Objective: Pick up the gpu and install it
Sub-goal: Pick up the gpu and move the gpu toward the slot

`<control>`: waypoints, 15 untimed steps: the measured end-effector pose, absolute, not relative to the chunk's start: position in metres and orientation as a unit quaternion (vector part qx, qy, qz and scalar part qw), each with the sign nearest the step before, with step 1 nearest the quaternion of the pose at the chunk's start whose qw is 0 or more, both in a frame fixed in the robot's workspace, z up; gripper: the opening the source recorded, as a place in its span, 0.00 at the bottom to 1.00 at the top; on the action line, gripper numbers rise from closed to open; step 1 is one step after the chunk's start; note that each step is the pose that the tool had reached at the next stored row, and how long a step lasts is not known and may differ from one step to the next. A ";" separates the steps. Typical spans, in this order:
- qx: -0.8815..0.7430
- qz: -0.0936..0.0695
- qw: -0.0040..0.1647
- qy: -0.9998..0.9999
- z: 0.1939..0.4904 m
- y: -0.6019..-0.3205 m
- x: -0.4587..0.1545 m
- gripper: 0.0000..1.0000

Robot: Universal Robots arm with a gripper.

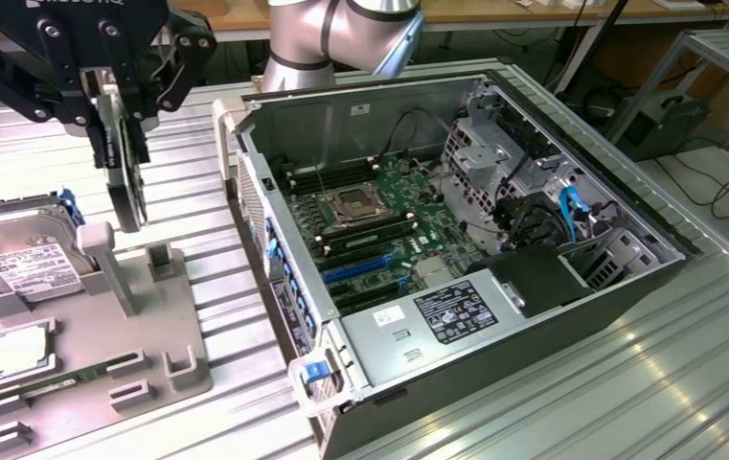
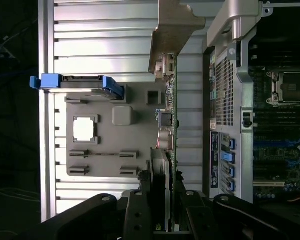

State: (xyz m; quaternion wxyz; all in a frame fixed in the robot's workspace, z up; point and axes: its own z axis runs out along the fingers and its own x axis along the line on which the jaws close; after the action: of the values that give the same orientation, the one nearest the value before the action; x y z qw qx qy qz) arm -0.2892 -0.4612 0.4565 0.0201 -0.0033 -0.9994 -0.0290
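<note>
The gpu [image 1: 125,177] hangs upright, edge toward the exterior camera, a thin black card with its lower edge well above the grey holder stand [image 1: 96,355]. My gripper [image 1: 114,94] is shut on its upper part, at the exterior view's upper left. In the wrist view the gpu [image 2: 169,125] runs edge-on away from my gripper [image 2: 161,202], and its silvery end bracket [image 2: 174,27] is at the far end. The open computer case [image 1: 275,220] lies to the exterior view's right of the card, with the motherboard [image 1: 383,206] and its blue slots [image 1: 357,270] exposed.
A silver hard drive [image 1: 26,257] with a blue frame leans on the stand's left side. A green memory stick [image 1: 64,381] and a square chip [image 1: 19,347] lie in the stand. Drive cages and cables [image 1: 556,211] crowd the case's right side. The slatted metal table [image 1: 620,383] extends around.
</note>
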 end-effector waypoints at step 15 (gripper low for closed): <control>-0.003 -0.029 0.020 -0.999 0.456 -0.461 -0.272 0.27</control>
State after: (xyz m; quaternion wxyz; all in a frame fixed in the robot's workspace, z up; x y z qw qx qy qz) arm -0.2716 -0.4612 0.4558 0.0201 -0.0033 -0.9994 -0.0287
